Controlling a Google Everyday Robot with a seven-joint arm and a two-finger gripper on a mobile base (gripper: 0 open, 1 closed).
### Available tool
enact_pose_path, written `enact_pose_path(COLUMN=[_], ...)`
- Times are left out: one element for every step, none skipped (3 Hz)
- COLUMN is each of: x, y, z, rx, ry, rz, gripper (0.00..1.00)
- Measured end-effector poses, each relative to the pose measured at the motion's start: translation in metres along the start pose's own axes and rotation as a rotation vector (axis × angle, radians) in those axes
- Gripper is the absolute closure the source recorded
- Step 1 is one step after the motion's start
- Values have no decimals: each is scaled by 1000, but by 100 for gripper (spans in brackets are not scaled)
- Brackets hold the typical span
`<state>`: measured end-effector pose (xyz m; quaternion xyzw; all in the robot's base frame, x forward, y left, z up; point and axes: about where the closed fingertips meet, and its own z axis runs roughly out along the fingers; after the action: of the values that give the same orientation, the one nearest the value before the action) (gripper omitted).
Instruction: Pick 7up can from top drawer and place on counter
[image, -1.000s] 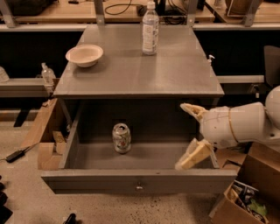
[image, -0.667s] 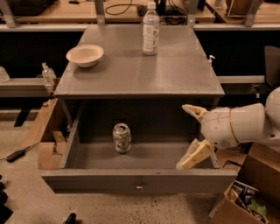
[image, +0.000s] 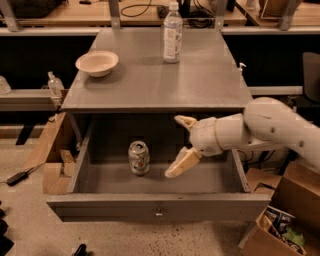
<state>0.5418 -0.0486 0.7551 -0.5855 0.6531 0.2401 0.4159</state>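
Note:
The 7up can (image: 138, 157) stands upright on the floor of the open top drawer (image: 158, 206), left of centre. My gripper (image: 176, 146) is open, with one finger up near the counter's front edge and the other low over the drawer floor. It sits inside the drawer opening, just right of the can and apart from it. The grey counter (image: 160, 82) lies above the drawer.
A tan bowl (image: 97, 63) sits at the counter's left. A clear plastic bottle (image: 172, 33) stands at its back. Cardboard boxes lie on the floor at the right (image: 280, 220) and left (image: 50, 160). Wooden benches run behind.
My gripper and arm have moved left into the drawer opening, from the right side to close beside the can. The can has not moved.

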Motion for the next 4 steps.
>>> enact_pose_path(x=[4, 19, 27, 23], y=[-22, -24, -19, -22], z=[56, 104, 123, 146], rx=[-12, -6, 2, -9], ry=[-61, -163, -213, -229], rz=[16, 49, 69, 47], gripper=[0, 0, 0, 18])
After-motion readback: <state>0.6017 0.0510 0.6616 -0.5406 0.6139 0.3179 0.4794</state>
